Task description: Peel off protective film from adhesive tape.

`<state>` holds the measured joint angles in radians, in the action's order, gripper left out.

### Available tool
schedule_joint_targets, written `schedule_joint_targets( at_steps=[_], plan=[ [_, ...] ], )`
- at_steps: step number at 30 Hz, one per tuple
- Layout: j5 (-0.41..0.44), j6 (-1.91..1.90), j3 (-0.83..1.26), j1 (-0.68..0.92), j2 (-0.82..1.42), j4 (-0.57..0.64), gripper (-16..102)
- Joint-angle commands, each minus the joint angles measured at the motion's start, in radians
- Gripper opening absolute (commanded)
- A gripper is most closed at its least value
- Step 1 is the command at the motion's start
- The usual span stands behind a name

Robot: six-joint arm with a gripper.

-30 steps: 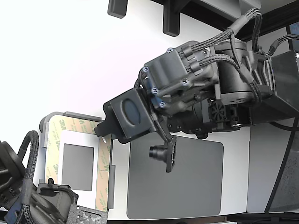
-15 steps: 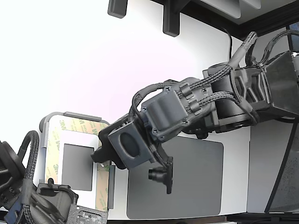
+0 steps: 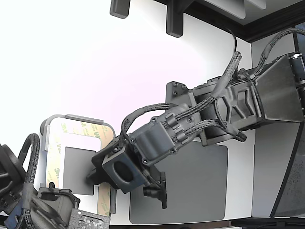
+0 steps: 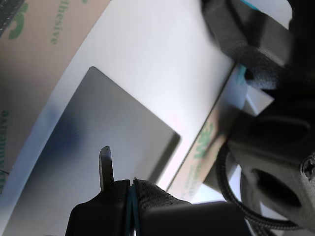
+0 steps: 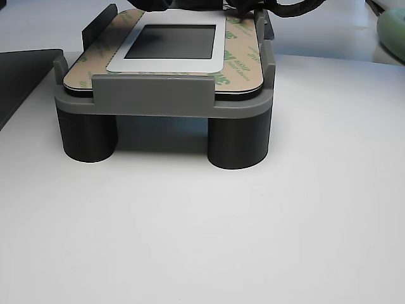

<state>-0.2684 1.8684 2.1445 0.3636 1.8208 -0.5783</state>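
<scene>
The adhesive tape [image 3: 102, 135] forms a frame around a grey square [image 3: 74, 167] with a white border [image 5: 218, 54], seated in a grey fixture [image 5: 152, 95]. Its protective film [image 4: 39, 54], cream with green print, still lies flat on the strips [image 5: 243, 54]. My gripper [image 3: 91, 177] hangs low over the grey square's edge on the exterior view's right. In the wrist view the fingertips [image 4: 130, 184] are pressed together over the grey square [image 4: 88, 142] with nothing between them. A thin dark tip [image 4: 104, 160] sticks out beside them.
A large dark grey mat [image 3: 200, 191] lies to the exterior view's right of the fixture. A second black arm [image 3: 28, 200] sits at the fixture's near corner, and shows close by in the wrist view [image 4: 275, 157]. The fixture stands on round legs [image 5: 239, 142].
My arm has swung down and toward the exterior view's left, from above the mat's upper edge to low over the grey square and the tape frame. The film has not moved.
</scene>
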Motion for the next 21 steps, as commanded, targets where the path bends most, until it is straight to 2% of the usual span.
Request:
schedule_joint_targets(
  at_steps=[1,6,12,21],
  plan=[
    [0.003,0.02,-0.011,-0.002,0.012,0.031,-11],
    [0.02,0.061,-0.043,0.023,-0.038,0.044,-11],
    [0.02,0.1,-0.115,0.041,-0.077,0.005,-11],
    [0.008,0.192,-0.086,0.066,-0.077,0.017,-11]
  ],
)
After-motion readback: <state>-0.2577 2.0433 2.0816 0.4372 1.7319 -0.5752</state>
